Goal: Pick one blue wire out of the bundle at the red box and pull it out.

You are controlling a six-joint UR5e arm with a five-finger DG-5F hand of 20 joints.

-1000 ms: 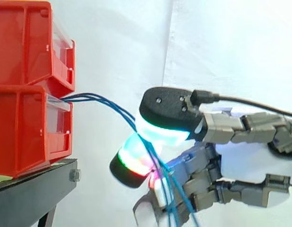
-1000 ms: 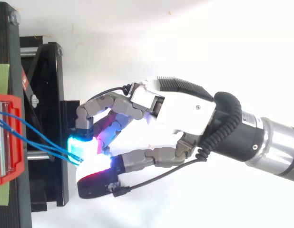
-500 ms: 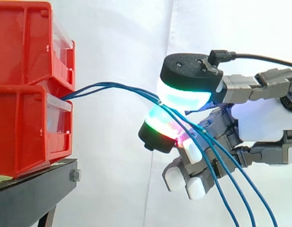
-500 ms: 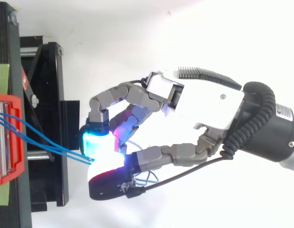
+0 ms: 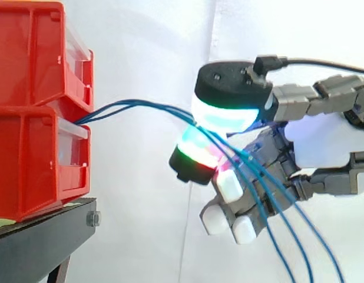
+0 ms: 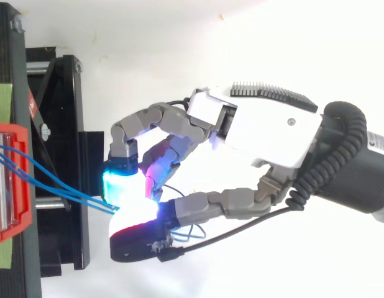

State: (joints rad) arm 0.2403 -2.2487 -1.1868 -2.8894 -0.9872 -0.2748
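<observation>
My hand (image 6: 273, 133) pinches the blue wires (image 5: 135, 105) between curled, glowing fingertips (image 5: 223, 115), apart from the lower red bin (image 5: 29, 159) they run out of; their loose ends trail down past my palm. That bin sits under an upper red bin (image 5: 29, 53) on a black stand (image 5: 35, 247), before a white curtain (image 5: 146, 47). A green patch (image 6: 0, 99) lies on the stand's top.

Blue wires (image 5: 141, 106): thin bundle, came out of the red box (image 5: 35, 165) at the front top edge of its lower bin, just under the upper bin. Ran away from the box in a shallow arch, strands close together. Well clear of the box they were pinched between the hand's (image 6: 266, 130) pads, then fanned into separate strands hanging down, farther from the box.
</observation>
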